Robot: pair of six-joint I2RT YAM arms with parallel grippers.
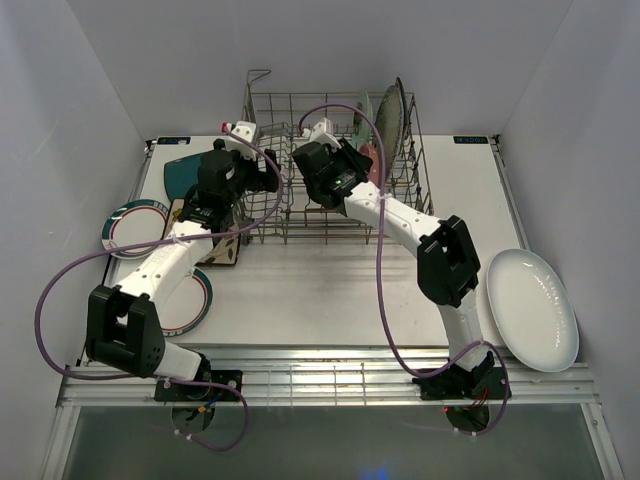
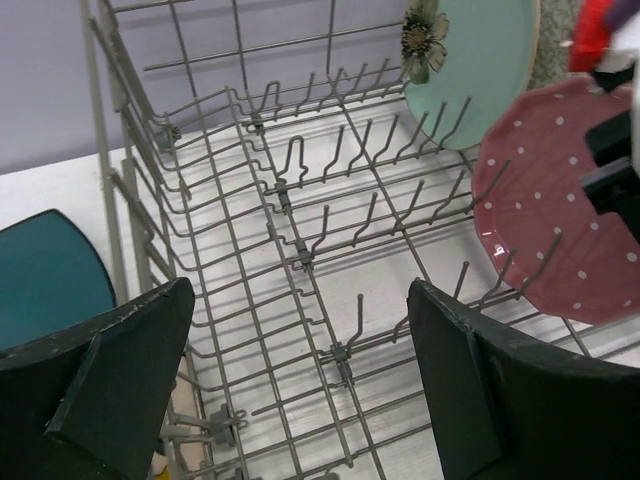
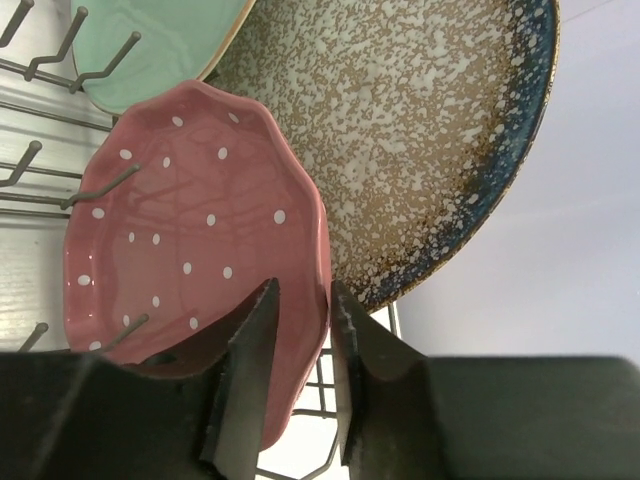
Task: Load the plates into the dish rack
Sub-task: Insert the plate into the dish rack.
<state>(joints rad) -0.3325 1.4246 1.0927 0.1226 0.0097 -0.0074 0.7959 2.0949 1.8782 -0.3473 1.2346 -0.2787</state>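
Far to the left of your left hand (image 2: 300, 395), two rimmed rounds (image 1: 128, 225) lie flat on the counter (image 1: 330, 290). A teal plate (image 2: 45, 270) lies just to its left, outside the rack (image 2: 302, 258). That hand is spread wide and empty, hanging over the rack's bare left tines.

To its right, a mint plate (image 2: 480, 60) and a pink plate (image 3: 190, 220) stand on edge in the tines. Your right hand (image 3: 303, 290) straddles the pink plate's scalloped rim with one finger on each face. You cannot tell whether the fingers press it or have just come clear. A speckled plate (image 3: 400, 130) stands right behind the pink one.

Well to the right of that hand, outside the rack, the oval (image 1: 532, 308) lies flat on the counter.

Treat all of these as stiff, glazed, probably slippery and easy to chip against the wire. Take each one by the rim, one finger above and one below. The flat ones likely need a finger worked under the edge first. The oval looks the heaviest, so grip it deep on its long side to stop it swinging.
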